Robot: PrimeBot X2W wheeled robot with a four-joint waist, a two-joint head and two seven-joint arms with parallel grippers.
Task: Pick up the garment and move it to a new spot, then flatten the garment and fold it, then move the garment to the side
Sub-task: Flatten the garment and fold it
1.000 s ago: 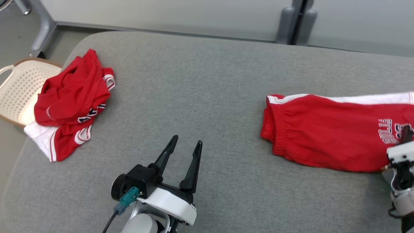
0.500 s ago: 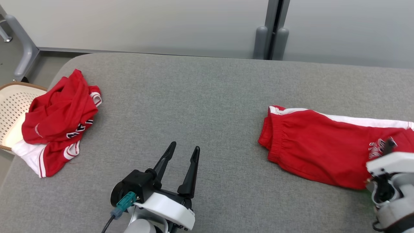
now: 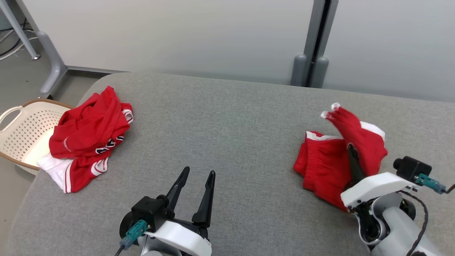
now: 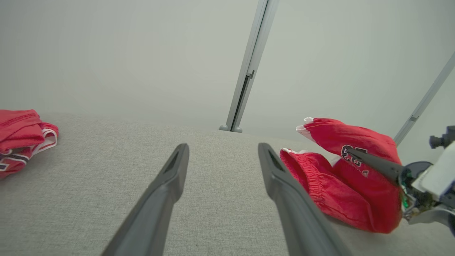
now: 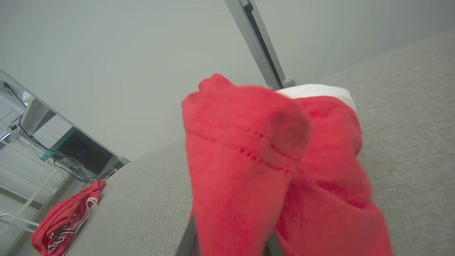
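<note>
My right hand point(image 3: 350, 147) is clenched on the garment point(image 3: 325, 167), red shorts with white trim, at the right side of the grey surface point(image 3: 231, 121) in the head view. 1 leg is lifted and doubled over toward the waistband, with its white-edged end up in the air. The rest lies on the surface. My left hand point(image 3: 199, 171) hangs released near the front edge, its 2 fingers spread and touching nothing, well apart from the garment. A pile of red clothes point(image 3: 89, 135) lies at the far left edge, next to a pale basket point(image 3: 17, 128) off the surface.

In the left wrist view my spread fingers point(image 4: 167, 185) frame bare surface. The garment point(image 4: 330, 192) sits to their right, with my right hand's dark tip against its printed lettering. The pile point(image 4: 17, 129) shows at the left edge.

In the right wrist view the garment point(image 5: 245, 170) drapes over my fingers, leaving just a grey sliver of each at the bottom. The pile point(image 5: 67, 217) lies at the lower left.
</note>
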